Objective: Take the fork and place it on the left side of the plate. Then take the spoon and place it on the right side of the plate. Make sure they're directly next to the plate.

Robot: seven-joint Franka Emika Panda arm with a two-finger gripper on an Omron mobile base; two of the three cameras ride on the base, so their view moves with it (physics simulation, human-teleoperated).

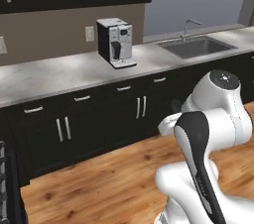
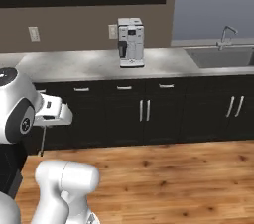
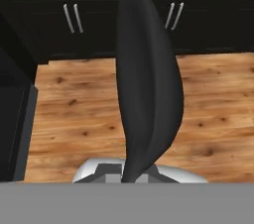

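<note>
Countertop, left base view: grey countertop carried a coffee machine and a steel sink; the white arm stood folded well back from it over the wooden floor.

Gripper, right base view: gripper hung low beside the dark base cabinets, with a thin dark rod, judged to be the spoon seen edge-on, pointing down from it toward the floor.

Spoon, hand view: dark grey spoon rose from between the finger tips across the middle of the picture, its curved bowl close to the lens; jaws were pinched together on its lower end.

Step in hand: carrying the spoon to the plate's right side, by all appearances.

Doing it well: keep the pinch firm while travelling, lower the spoon flat and parallel to the rim, directly beside the plate, then release.
</note>
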